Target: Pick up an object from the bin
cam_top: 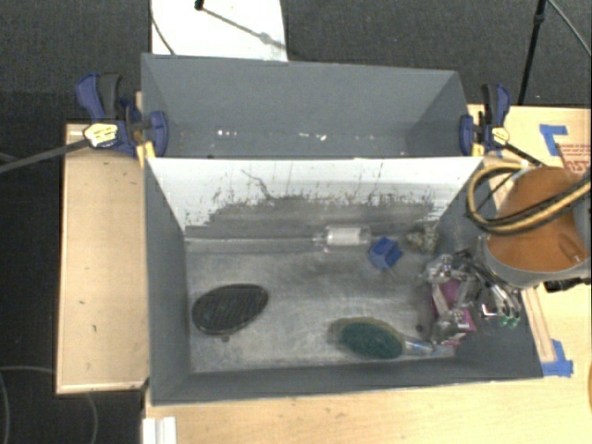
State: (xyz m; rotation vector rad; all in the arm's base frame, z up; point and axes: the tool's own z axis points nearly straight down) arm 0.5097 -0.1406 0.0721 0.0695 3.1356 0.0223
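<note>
Several things are lying in the bin (pixel 296 289), among them: dark oval brush (pixel 229 308) at left, clear tube (pixel 342 239) at back, green oval pad (pixel 370 339) at front, small blue block (pixel 384 252). The gripper (pixel 450 314) is hanging by the right wall; the green oval pad is lying just left of it, long axis pointing its way. Claw apart or together: I cannot tell.
</note>
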